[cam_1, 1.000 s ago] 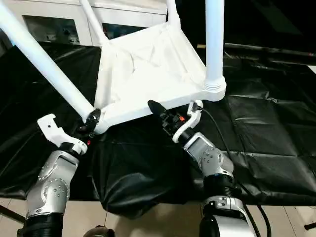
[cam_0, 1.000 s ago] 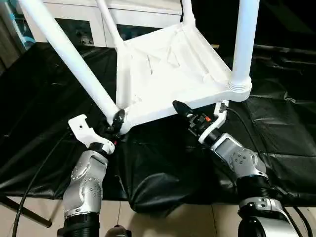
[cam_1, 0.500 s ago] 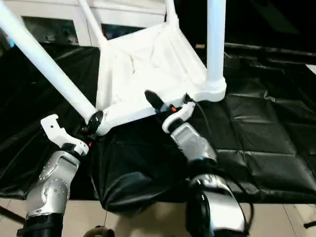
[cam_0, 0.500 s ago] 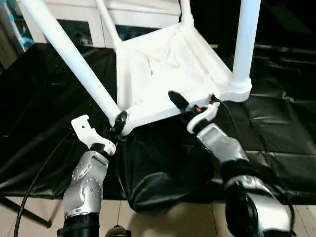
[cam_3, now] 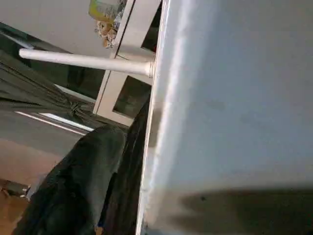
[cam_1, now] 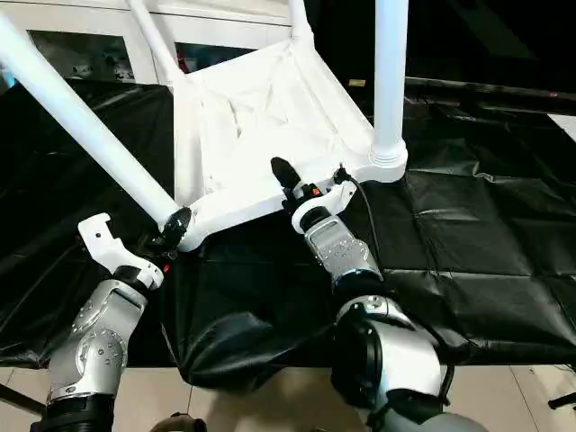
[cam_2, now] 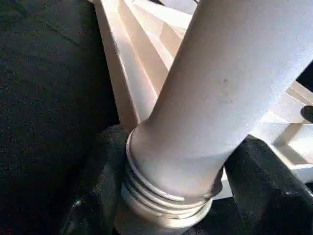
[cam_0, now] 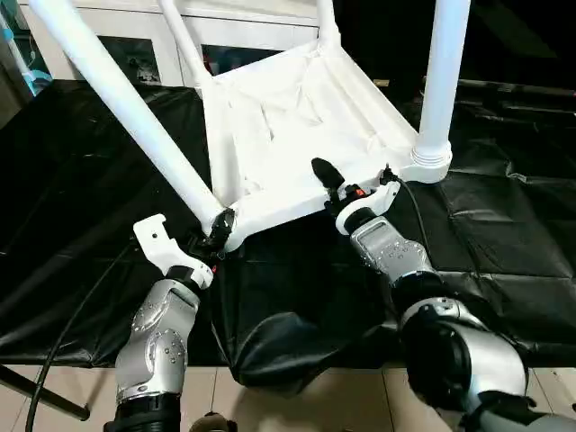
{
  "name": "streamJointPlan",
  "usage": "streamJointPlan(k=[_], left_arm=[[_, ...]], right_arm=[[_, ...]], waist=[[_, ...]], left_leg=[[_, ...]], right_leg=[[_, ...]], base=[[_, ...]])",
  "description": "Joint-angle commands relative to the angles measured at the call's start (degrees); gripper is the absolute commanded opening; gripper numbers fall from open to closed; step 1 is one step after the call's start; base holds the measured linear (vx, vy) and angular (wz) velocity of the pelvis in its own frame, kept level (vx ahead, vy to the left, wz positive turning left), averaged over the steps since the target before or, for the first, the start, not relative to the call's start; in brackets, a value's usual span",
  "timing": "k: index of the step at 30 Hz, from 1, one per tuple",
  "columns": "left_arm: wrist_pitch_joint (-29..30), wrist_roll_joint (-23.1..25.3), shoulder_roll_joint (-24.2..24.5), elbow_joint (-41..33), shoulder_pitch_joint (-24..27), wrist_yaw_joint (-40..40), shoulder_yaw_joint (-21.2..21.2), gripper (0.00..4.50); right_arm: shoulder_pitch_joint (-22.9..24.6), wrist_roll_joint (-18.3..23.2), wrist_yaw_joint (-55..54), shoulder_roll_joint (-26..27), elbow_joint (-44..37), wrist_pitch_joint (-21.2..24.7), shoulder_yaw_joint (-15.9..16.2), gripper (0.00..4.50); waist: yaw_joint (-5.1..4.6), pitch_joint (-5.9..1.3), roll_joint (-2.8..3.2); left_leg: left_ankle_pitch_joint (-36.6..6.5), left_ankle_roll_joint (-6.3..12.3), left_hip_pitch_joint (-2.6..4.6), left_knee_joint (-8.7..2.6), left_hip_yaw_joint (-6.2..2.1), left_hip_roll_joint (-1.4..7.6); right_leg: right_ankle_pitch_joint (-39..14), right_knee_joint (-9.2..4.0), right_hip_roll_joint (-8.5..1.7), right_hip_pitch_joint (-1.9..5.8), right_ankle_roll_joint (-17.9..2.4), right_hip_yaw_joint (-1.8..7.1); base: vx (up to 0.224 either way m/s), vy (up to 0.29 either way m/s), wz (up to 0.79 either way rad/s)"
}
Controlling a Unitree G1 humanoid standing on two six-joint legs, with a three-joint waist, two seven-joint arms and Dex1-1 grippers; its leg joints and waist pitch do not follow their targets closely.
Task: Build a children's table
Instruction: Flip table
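Left gripper (cam_0: 219, 229) clamps the leg (cam_0: 126, 112) base; right gripper (cam_0: 346, 184) straddles the tabletop (cam_0: 288, 117) edge, grip unclear.

Four white legs (cam_0: 117, 108) cut off by top edge; right gripper (cam_0: 346, 187) lower finger hidden under tabletop (cam_0: 288, 117) rim, centre frame; cabinet (cam_0: 135, 54) contents at upper left too small to tell

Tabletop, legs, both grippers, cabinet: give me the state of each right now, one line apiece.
Tabletop: upside down, ribbed underside up, tilted on the black sheet.
Legs: four seated in the corner sockets; near-left leg slants outward, near-right leg upright.
Left gripper: closed on the near-left leg's base.
Right gripper: at the tabletop's near rim, grip unclear.
Cabinet: glass doors closed.
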Motion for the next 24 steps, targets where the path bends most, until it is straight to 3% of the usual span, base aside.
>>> streamJointPlan(k=[1, 13, 16, 24], left_arm=[[0.54, -3.84, -1.2, -2.71, -0.34, -2.41, -1.59, 2.85], [0.12, -3.4, -1.08, -2.12, -0.85, -2.01, -1.17, 2.85], [0.97, -4.0, -0.81, -2.32, -0.76, -2.33, -1.09, 3.55], [1.02, -4.73, -0.56, -2.37, -0.8, -2.37, -0.22, 4.05]], right_arm=[[-1.58, -0.24, -0.19, -1.01, 0.57, -1.08, -0.54, 3.28], [-2.45, -1.43, -0.4, -1.79, 2.26, -3.16, -1.14, 2.25], [-2.76, -1.88, -0.47, -2.42, 2.2, -4.18, -1.03, 2.06], [-3.4, -3.46, -0.74, -4.03, 1.72, -6.34, -1.0, 1.99]], waist=[[0.2, -4.45, 0.33], [0.26, -4.44, 0.61], [0.25, -4.47, 0.55], [0.54, -4.44, 0.68]], left_leg=[[-8.58, 1.19, 1.93, -3.86, -1.21, 3.36], [-9.08, 1.17, 1.95, -3.86, -1.27, 3.37], [-9.01, 1.22, 1.91, -3.83, -1.23, 3.33], [-9.85, 0.83, 2.03, -3.85, -1.21, 3.34]], right_leg=[[-1.59, -3.41, -4.27, 2.68, -13.15, 2.55], [-1.56, -3.44, -4.3, 2.73, -13.57, 2.53], [-0.97, -3.35, -4.22, 2.75, -13.74, 2.53], [-1.93, -3.42, -4.2, 2.66, -13.66, 2.54]], base=[[0.0, 0.0, 0.0], [0.0, 0.0, 0.0], [0.0, 0.0, 0.0], [0.0, 0.0, 0.0]])
